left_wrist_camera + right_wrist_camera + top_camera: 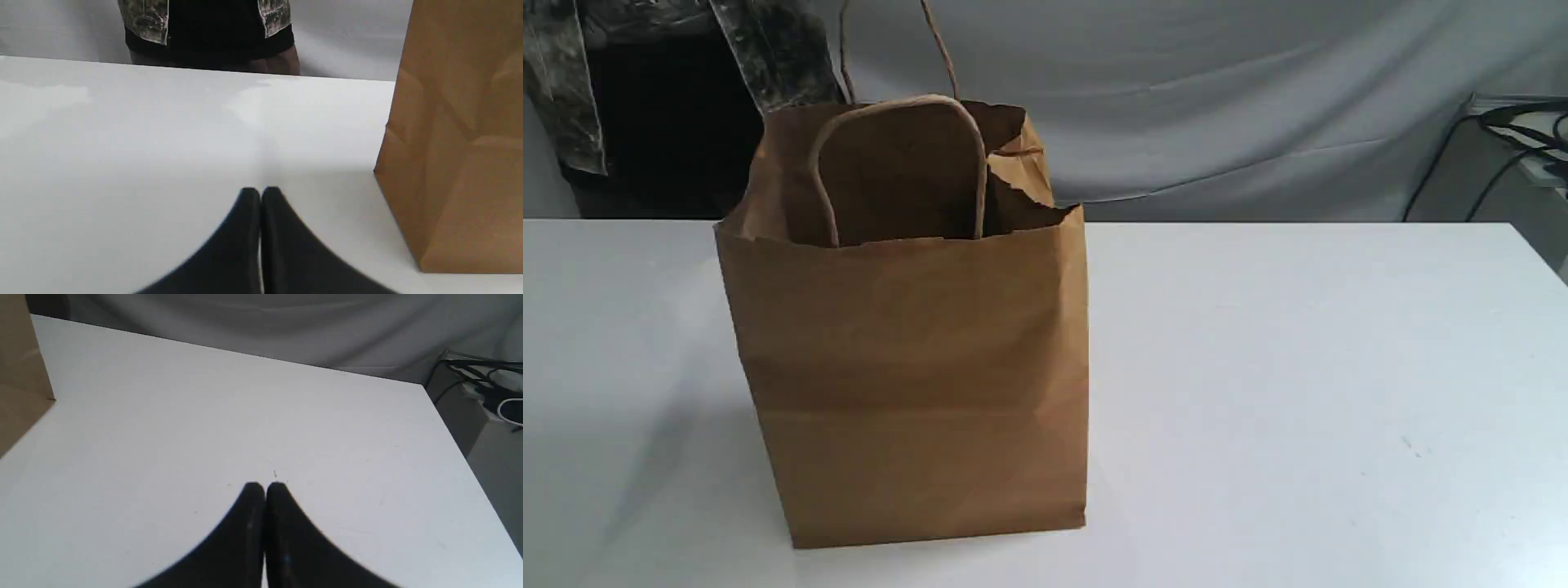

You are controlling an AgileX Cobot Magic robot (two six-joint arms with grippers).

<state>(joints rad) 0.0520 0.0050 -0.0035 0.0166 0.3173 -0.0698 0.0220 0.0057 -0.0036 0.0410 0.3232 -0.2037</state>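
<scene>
Left end effector [260, 192], closed, near paper bag [457, 143].

A smooth white table [1298, 367] fills the exterior view from edge to edge. One brown paper bag [915, 384] stands upright on it, open at the top, toward nine o'clock from the table's middle, its base flat on the surface. Faint specks mark the tabletop toward four o'clock.
</scene>
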